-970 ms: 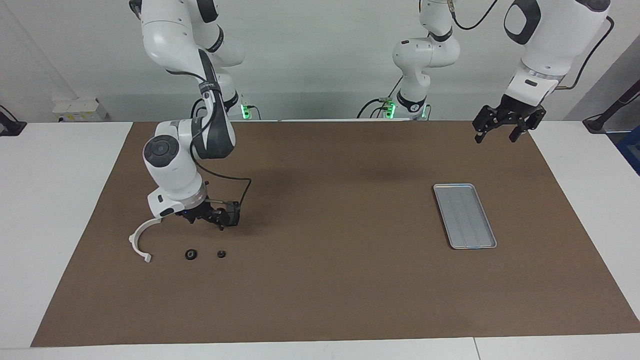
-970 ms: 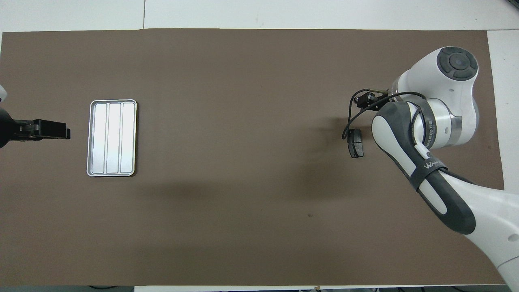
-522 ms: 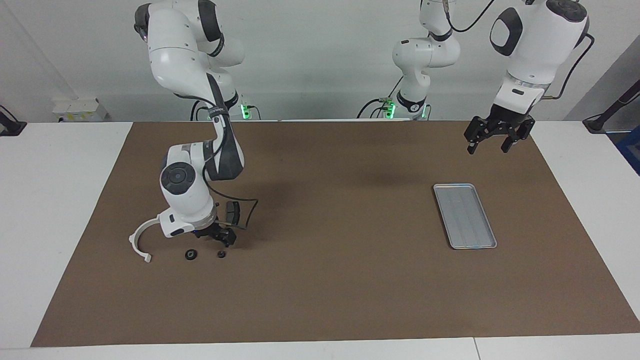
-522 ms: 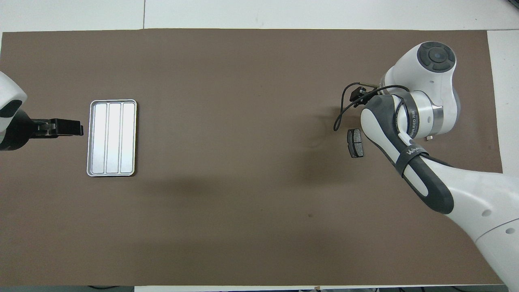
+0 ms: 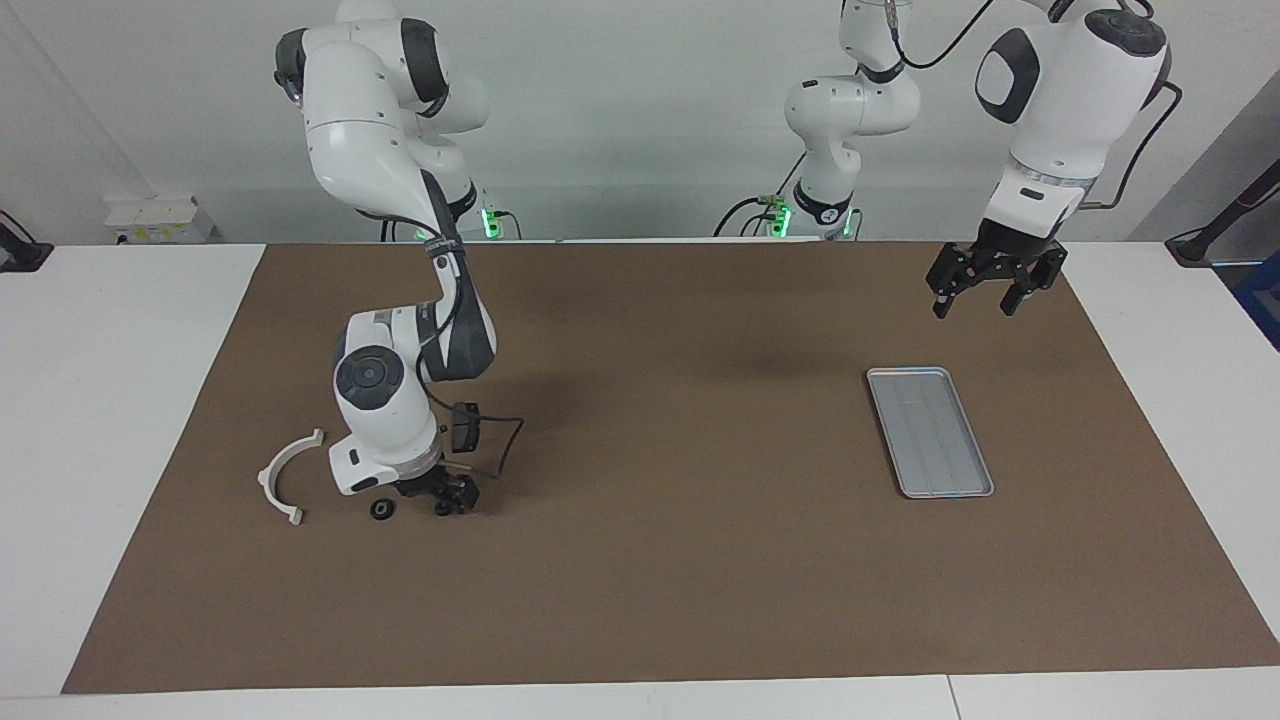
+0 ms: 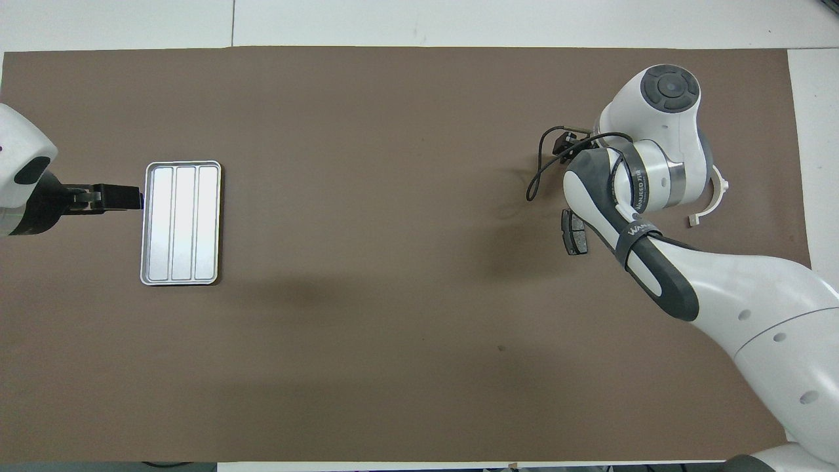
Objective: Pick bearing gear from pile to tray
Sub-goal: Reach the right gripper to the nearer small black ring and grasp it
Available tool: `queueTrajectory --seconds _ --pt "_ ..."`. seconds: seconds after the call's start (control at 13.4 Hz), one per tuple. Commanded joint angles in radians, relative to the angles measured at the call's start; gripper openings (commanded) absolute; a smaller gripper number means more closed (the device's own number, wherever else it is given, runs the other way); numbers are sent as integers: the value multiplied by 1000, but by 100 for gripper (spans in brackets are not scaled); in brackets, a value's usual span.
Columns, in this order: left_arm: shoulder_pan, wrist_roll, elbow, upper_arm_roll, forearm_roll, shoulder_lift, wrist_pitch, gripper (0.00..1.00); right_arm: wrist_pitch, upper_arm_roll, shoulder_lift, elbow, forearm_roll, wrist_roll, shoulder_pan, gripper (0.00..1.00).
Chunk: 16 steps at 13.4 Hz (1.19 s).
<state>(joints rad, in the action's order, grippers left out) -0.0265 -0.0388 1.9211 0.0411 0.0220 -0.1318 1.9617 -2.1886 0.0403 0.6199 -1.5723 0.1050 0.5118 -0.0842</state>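
Right gripper [image 5: 444,503] was lowered over a small black round piece, which was mostly hidden; finger spacing could not be told. Beside it lay another round piece [image 5: 381,510], then a white curved bracket [image 5: 283,476]. Left gripper [image 5: 986,292] hung spread, above the ridged metal tray [image 5: 929,430].

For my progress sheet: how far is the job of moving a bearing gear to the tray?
Done: nothing, the tray is empty. In hand: the right pincer is low beside a small black round piece; a grip is not visible. Remaining: lifting, carrying, placing in the tray. The left pincer waits open near the tray.
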Motion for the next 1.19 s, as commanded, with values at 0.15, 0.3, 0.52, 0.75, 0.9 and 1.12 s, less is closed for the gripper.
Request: queueTrajectory --seconds 0.15,0.3,0.52,0.75,0.9,1.12 --pt "-16 -12 19 -10 7 -8 20 100 -8 6 26 35 1 34 3 73" --pt "-16 -19 19 -10 7 -8 19 100 -10 7 24 35 -2 83 3 68" --pt "-16 -49 19 -10 7 -8 25 100 -10 15 24 34 -2 106 3 61" --pt "-18 -52 21 -9 7 -8 31 100 -22 15 24 26 -21 106 3 35" --pt "-18 -64 19 -9 6 -6 40 100 -22 15 24 26 -19 105 4 1" --pt "-18 -64 19 -9 6 -6 39 100 -17 16 23 28 -18 94 1 0"
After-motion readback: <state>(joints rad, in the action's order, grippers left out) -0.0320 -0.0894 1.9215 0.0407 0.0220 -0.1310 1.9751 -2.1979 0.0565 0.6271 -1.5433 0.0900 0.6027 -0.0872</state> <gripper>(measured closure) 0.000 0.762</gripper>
